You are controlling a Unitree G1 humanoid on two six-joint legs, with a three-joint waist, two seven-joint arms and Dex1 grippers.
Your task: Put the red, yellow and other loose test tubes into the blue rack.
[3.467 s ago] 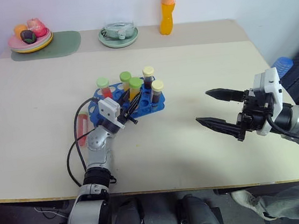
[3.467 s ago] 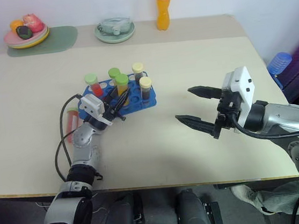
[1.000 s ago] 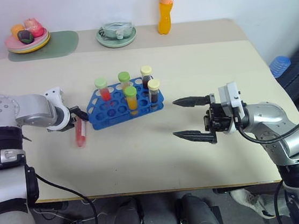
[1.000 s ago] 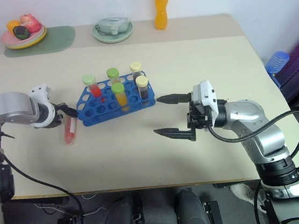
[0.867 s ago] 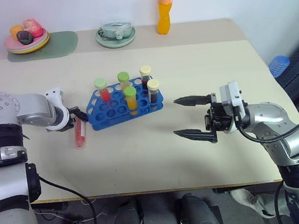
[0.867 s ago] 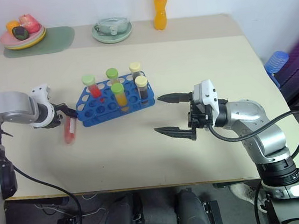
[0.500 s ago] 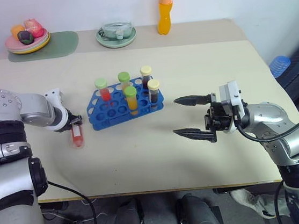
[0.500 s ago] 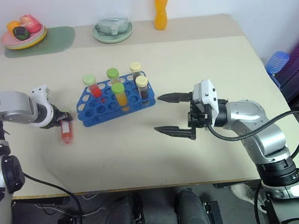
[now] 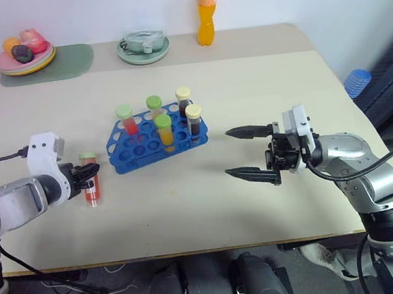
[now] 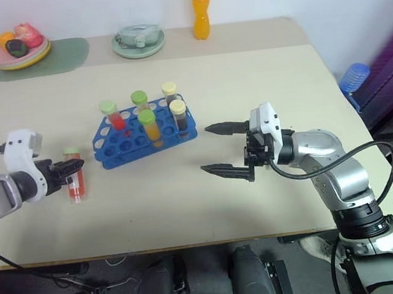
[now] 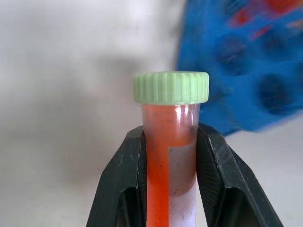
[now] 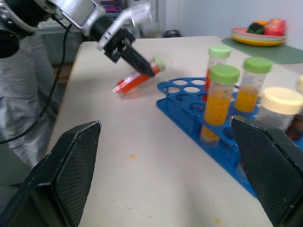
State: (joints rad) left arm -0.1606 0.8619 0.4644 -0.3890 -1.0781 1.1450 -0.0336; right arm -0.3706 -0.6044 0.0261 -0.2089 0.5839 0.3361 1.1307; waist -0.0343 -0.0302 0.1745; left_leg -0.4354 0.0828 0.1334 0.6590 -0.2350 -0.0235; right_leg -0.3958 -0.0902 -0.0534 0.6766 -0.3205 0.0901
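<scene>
The blue rack (image 9: pixel 135 157) stands mid-table and holds several capped tubes, red, yellow and dark. To its left, my left gripper (image 9: pixel 91 177) is shut on a red test tube (image 9: pixel 91 191) with a green cap. In the left wrist view both black fingers (image 11: pixel 124 179) press the red test tube (image 11: pixel 166 156) just under its cap. Seen from the right wrist, the red test tube (image 12: pixel 135 79) is tilted, cap end up, with its lower end close to the table. My right gripper (image 9: pixel 244 154) hangs open and empty to the right of the rack.
Along the far edge stand a plate of fruit (image 9: pixel 23 54) on a green mat, a pale dish (image 9: pixel 142 45) and an orange drink bottle (image 9: pixel 204 15). A blue object (image 9: pixel 356 80) sits beyond the table's right edge.
My left gripper has shut on the red tube that lay beside the rack and tipped its cap end up. The right arm has moved only a little.
</scene>
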